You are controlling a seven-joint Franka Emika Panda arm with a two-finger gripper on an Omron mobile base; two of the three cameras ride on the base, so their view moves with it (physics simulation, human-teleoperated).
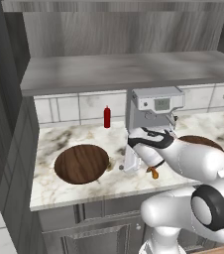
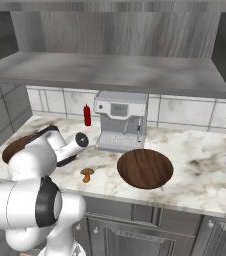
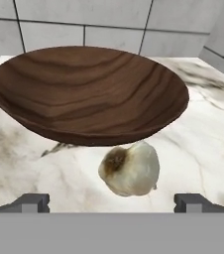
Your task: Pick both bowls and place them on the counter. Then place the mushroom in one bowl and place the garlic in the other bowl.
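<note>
Garlic [image 3: 130, 169]: lies on the counter [image 3: 203, 149], just in front of the near bowl's rim, ahead of the two fingertips and touching neither.
Near bowl [image 3: 86, 94]: sits on the marble left of the coffee machine [image 1: 153, 111], hollow up.
Gripper [image 3: 112, 202]: jaws spread wide, nothing held, low beside the garlic.
Mushroom [image 2: 87, 174]: on the marble in front of the coffee machine, apart from both bowls.
Other bowl [image 2: 145, 168]: on the counter, right front of the coffee machine.
Red bottle [image 1: 107, 117]: upright by the tiled wall, left of the machine.

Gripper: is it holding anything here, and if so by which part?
Nothing is held. The gripper is open, its fingertips apart, with the garlic lying on the counter ahead of them.
</note>
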